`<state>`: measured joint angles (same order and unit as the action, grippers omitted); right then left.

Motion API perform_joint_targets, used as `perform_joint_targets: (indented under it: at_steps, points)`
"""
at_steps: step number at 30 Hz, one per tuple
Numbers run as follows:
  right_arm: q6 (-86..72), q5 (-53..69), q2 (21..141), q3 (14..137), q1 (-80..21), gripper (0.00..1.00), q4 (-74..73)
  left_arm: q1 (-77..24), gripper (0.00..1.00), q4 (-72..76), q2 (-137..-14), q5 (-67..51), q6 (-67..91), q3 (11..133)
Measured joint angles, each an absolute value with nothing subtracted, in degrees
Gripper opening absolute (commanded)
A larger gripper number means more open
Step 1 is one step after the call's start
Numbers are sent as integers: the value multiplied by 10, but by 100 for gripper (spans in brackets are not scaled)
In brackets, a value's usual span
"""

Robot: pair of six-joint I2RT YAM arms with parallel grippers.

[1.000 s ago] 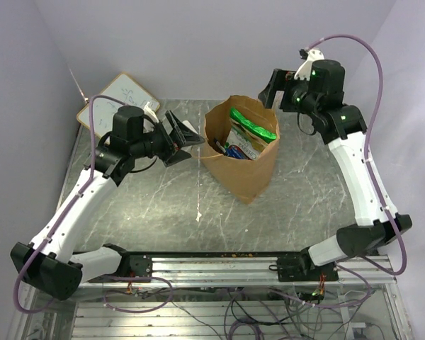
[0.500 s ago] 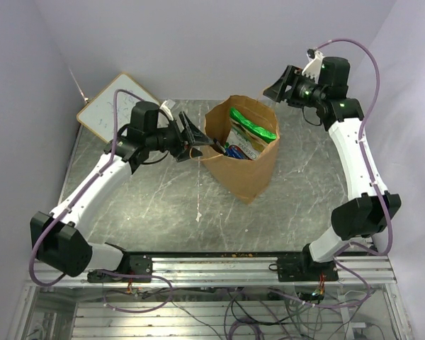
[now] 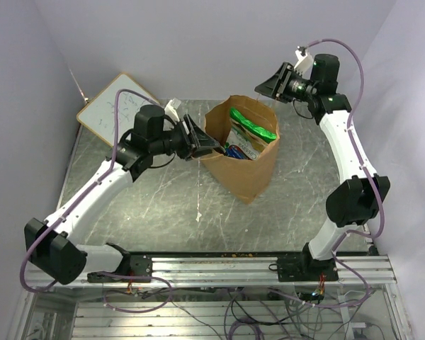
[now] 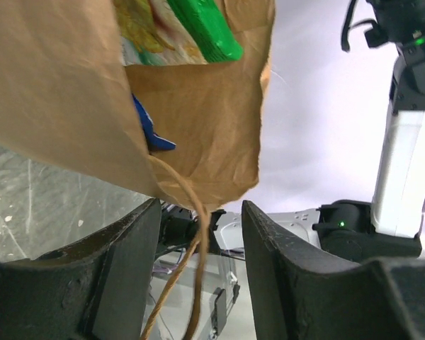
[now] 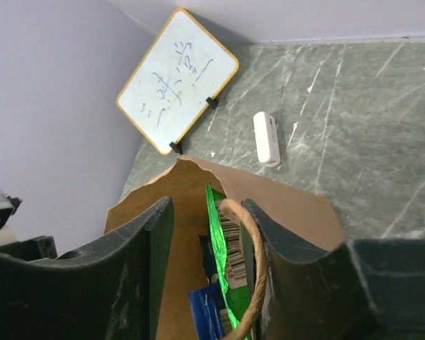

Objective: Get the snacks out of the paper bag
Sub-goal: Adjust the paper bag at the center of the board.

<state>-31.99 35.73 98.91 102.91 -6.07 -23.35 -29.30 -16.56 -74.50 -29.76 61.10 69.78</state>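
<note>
The brown paper bag (image 3: pixel 241 166) stands open mid-table. Inside it are a green packet (image 3: pixel 253 126), a multicoloured green-edged packet (image 3: pixel 241 142) and a blue packet (image 3: pixel 233 150). My left gripper (image 3: pixel 211 146) is open at the bag's left rim. In the left wrist view the bag's wall (image 4: pixel 64 92) fills the top, and a twisted handle (image 4: pixel 193 241) hangs between the open fingers without being pinched. My right gripper (image 3: pixel 269 85) is open above the bag's far rim. The right wrist view looks down into the bag (image 5: pixel 297 205) at the green packet (image 5: pixel 223 262), the blue packet (image 5: pixel 205 312) and a handle loop (image 5: pixel 258 269).
A wood-framed whiteboard (image 3: pixel 113 105) leans at the back left corner and also shows in the right wrist view (image 5: pixel 177 78). A small white block (image 5: pixel 266 138) lies on the table left of the bag. The metal rail (image 3: pixel 212 265) runs along the near edge.
My left gripper has moved right up to the bag's left rim. My right gripper has swung down and left, over the bag's far rim. The bag has not moved.
</note>
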Motion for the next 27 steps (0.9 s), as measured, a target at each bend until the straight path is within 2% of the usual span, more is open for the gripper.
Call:
perform_joint_targets:
  at_steps: [5, 6, 9, 12, 16, 22, 27]
  points:
    - [-329, 383, 1009, 1045, -61, 32, -232, -321, 60, -164, -717, -264, 616, 695]
    - [-330, 385, 1009, 1045, -61, 29, -232, -323, 63, -163, -714, -259, 616, 693]
    - [-336, 397, 1009, 1041, -61, 22, -225, -327, 83, -146, -702, -244, 621, 675]
    - [-347, 410, 1007, 1028, -61, 19, -214, -331, 89, -117, -679, -225, 632, 634]
    - [-351, 420, 1006, 1026, -61, 15, -213, -348, 89, -80, -648, -196, 639, 591]
    - [-348, 427, 1005, 1026, -61, 15, -213, -356, 87, -58, -629, -162, 634, 587]
    - [-347, 431, 1005, 1026, -61, 14, -213, -359, 75, -59, -631, -136, 617, 597]
